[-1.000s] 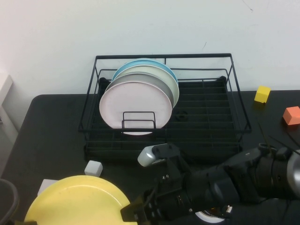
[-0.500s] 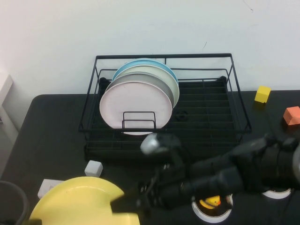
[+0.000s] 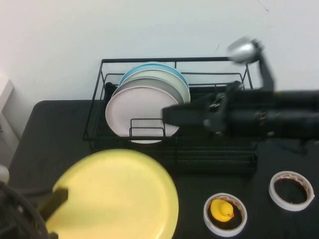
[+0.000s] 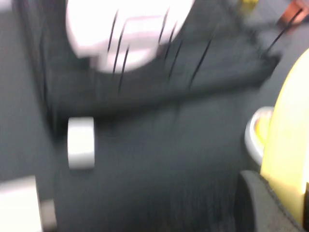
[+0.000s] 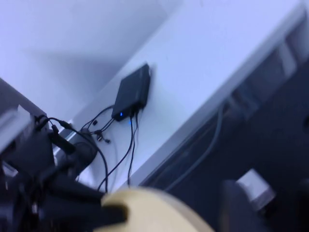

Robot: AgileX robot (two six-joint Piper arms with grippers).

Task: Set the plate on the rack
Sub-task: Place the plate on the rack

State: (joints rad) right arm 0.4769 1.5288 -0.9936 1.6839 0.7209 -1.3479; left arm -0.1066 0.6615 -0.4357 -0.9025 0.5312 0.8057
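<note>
Looking down from the high view, the plate (image 3: 119, 194) hung over the surface's near-left corner, pinched at its left rim by the left hand (image 3: 52, 199); the right hand (image 3: 169, 115) hovered before the rack (image 3: 174, 62), its fingers unreadable. In the left wrist view the plate (image 4: 287, 145) sat clamped. The right wrist view added little. The carrying step seemed under way; next, tilting the plate upright into a free slot.

From our raised camera we look down across the table (image 3: 45, 129) toward the rack (image 3: 249, 92); left wrist camera sits low, close, facing the same rack (image 4: 145, 82); right wrist camera points away toward a wall.
</note>
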